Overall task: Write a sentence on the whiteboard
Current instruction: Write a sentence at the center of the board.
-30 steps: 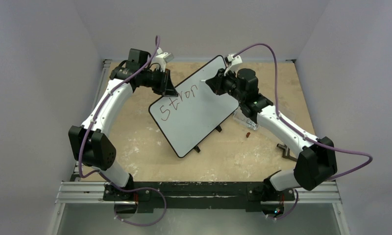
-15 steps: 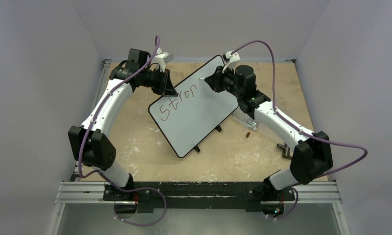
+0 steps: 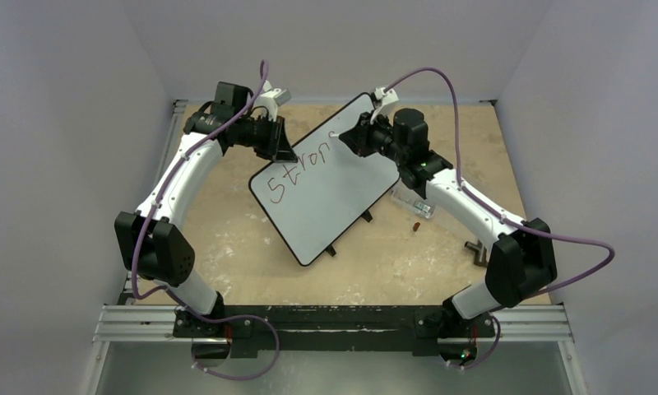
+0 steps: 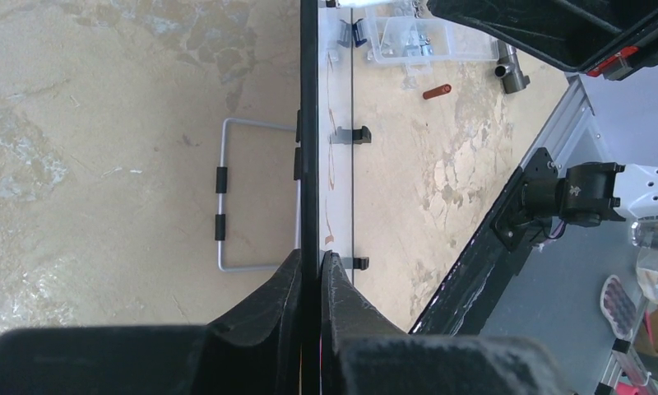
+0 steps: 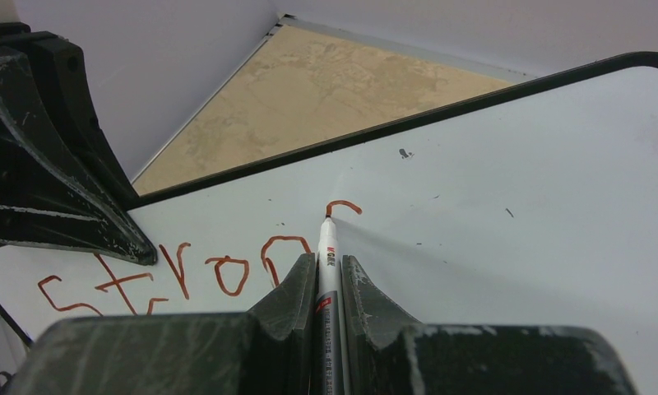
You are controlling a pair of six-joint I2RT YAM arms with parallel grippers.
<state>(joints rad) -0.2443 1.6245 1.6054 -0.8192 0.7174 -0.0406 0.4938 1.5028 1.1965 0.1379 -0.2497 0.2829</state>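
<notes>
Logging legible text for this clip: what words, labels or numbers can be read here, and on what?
"Stron": the sentence so far, handwritten on the whiteboard; a started curve follows, not yet a letter.
Red print on the marker pen: too small to read.
Nothing else legible.

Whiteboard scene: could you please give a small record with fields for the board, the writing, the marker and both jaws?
whiteboard: set diagonally on the table, mostly blank
sentence: reads "Stron", next letter begun
marker: tip at the curved last stroke
left jaws: shut on the whiteboard's edge
right jaws: shut on the marker
</notes>
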